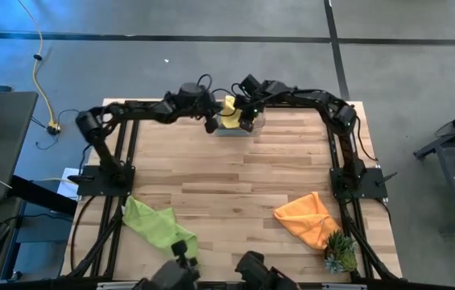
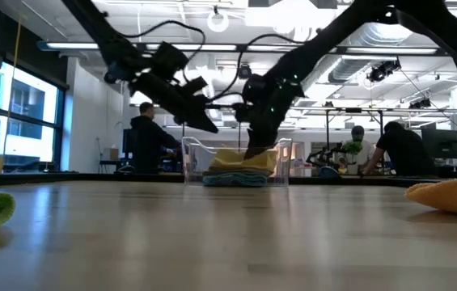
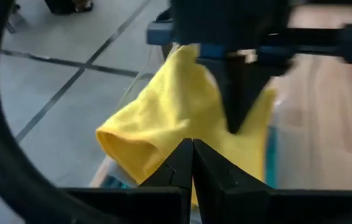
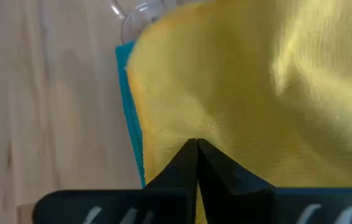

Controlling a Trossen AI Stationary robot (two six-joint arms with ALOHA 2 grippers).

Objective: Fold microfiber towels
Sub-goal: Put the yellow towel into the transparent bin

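A yellow towel [image 2: 230, 158] lies folded on top of a teal towel [image 2: 236, 179] inside the clear bin [image 2: 189, 162] at the table's far edge. My right gripper [image 2: 254, 150] reaches down into the bin, shut, with its tips on the yellow towel [image 4: 238, 81]. My left gripper [image 2: 213, 126] is shut and hangs just above the bin's left side, close to the towel's rounded fold [image 3: 126, 140]; the low view shows it clear of the cloth. A lime green towel [image 1: 156, 225] lies crumpled near left, an orange towel [image 1: 308, 217] near right. No grey towel shows. My right gripper meets the yellow towel's top layer [image 4: 194, 127] with its shut fingertips, near the towel's middle. The fingers come from above, pointing down into the bin. The towel rests on the teal towel in the bin. Whether cloth is caught between the tips does not show.
A small green spiky plant [image 1: 340, 254] stands at the near right corner beside the orange towel. The wooden table's middle [image 1: 235, 185] is bare. People sit at benches in the room behind the table [image 2: 402, 149].
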